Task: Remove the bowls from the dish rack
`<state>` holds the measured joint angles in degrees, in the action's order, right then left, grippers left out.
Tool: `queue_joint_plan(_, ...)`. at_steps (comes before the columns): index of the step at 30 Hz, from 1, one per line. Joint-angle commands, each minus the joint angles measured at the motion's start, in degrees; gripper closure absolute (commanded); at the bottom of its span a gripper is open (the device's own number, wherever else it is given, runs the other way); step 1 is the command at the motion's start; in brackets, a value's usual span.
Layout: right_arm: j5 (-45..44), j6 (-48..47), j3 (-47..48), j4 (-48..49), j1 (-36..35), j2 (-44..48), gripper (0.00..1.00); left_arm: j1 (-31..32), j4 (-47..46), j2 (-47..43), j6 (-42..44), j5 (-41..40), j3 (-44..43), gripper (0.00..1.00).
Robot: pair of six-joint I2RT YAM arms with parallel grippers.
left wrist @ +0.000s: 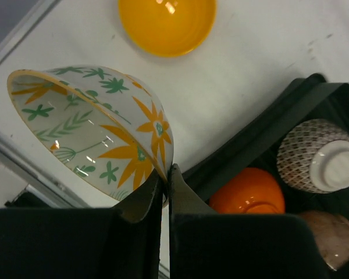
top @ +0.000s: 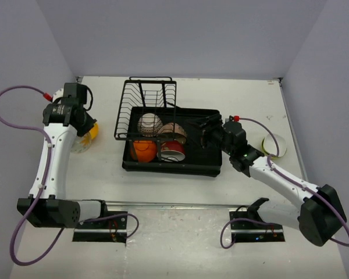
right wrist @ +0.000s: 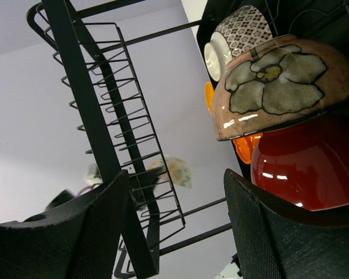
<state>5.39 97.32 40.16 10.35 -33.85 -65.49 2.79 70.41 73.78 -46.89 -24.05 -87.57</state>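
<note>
**Lot:** bowls of the dish rack (top: pixel 170 169).

**In the rack's black tray we count four:**
- a lattice-patterned bowl (top: pixel 150 123)
- a brown bowl (top: pixel 174 132) with a painted flower
- an orange bowl (top: pixel 142 150)
- a red bowl (top: pixel 173 152)

They are packed close, and the brown bowl rests against the red one. The wire slots behind the tray hold nothing.

**Out on the surface (top: pixel 104 174):** a yellow bowl (left wrist: pixel 166 23) sits left of the rack and a white bowl (top: pixel 274 145) sits right of it.

**Handling, in our judgement:**
- The bowls look hard, glossy, fairly light and breakable.
- The rounded glazed walls offer poor purchase.
- We would take each by the rim, one finger inside and one outside.
- Crowded neighbours may shift or clink when one is lifted.

**Left claw (left wrist: pixel 167 174):** its fingers are pinched together on the rim of a white floral bowl (left wrist: pixel 99 128). The bowl hangs tilted over the surface, left of the tray and near the yellow bowl.

**Right claw (right wrist: pixel 174 177):** its fingers stand well apart with nothing between them. It sits at the tray's right side, facing the red and brown bowls. One finger lies just beside the red bowl, and we cannot tell whether it touches.
</note>
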Motion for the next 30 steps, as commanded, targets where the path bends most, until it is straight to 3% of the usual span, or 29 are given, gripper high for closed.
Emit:
queue_joint_plan(1,-4.9,1.8,-1.5,7.9,-1.2,0.4,0.33,-5.4,0.7,-3.4,0.4,9.4,4.9,1.00)
queue_joint_plan(3,-5.3,3.0,-3.2,9.9,-1.7,0.1,0.34,-7.8,-1.6,-4.4,0.7,12.3,8.9,1.00)
queue_joint_plan(12,-13.4,7.0,-6.7,16.0,-7.3,-3.1,0.39,-12.7,-2.1,-2.8,-2.1,11.1,15.1,1.00)
queue_joint_plan(22,-22.5,8.1,-5.0,16.9,-12.6,-6.2,0.43,-24.3,-3.0,0.0,-3.0,13.9,21.8,1.00)
queue_joint_plan(30,-28.8,9.4,-5.0,22.0,-16.5,-10.3,0.43,-27.0,-3.6,5.8,-3.6,11.7,18.9,1.00)
